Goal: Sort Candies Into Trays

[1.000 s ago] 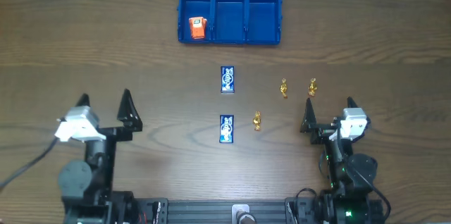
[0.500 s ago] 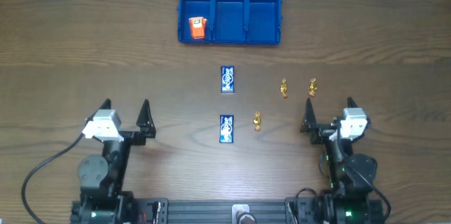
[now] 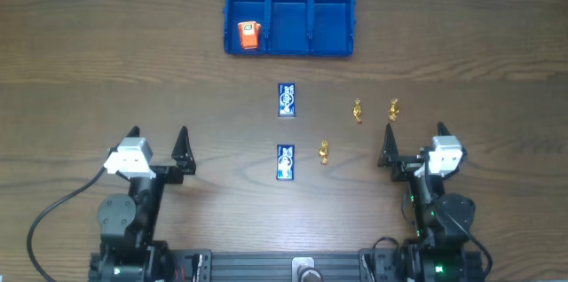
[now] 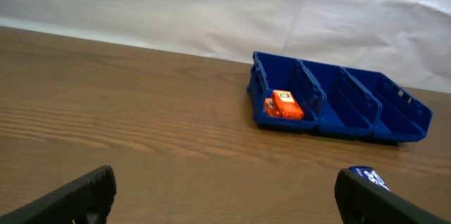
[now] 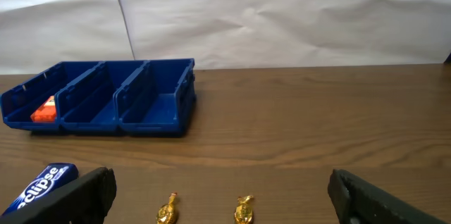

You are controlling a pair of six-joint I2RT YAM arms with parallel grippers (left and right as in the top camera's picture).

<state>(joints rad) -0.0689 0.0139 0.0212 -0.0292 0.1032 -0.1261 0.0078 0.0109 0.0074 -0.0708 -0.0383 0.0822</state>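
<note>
The brown wooden tabletop [image 3: 133, 51] looked matt, the blue three-compartment plastic tray [image 3: 289, 51] smooth, the gold foil-wrapped candies [image 3: 324, 152] shiny.

Table [image 3: 133, 69] is showing warm brown, with darker wood grain streaking across it in long bands. Tray [image 3: 330, 50] is reading solid blue, walls and dividers alike. Candy [image 3: 248, 35] inside it is glowing orange, carrying a small pale patch on top. Packets [image 3: 286, 100] [image 3: 285, 161] are showing deep blue with white lettering running down the middle. Gold candies [image 3: 358, 111] [image 3: 393, 109] [image 3: 324, 152] are glinting yellow-gold, shiny. Left gripper [image 3: 158, 131] and right gripper [image 3: 414, 128] are both showing black fingers with a white block behind. Sheet [image 5: 282, 13] beyond the table is hanging plain white, showing faint grey creases.
</note>
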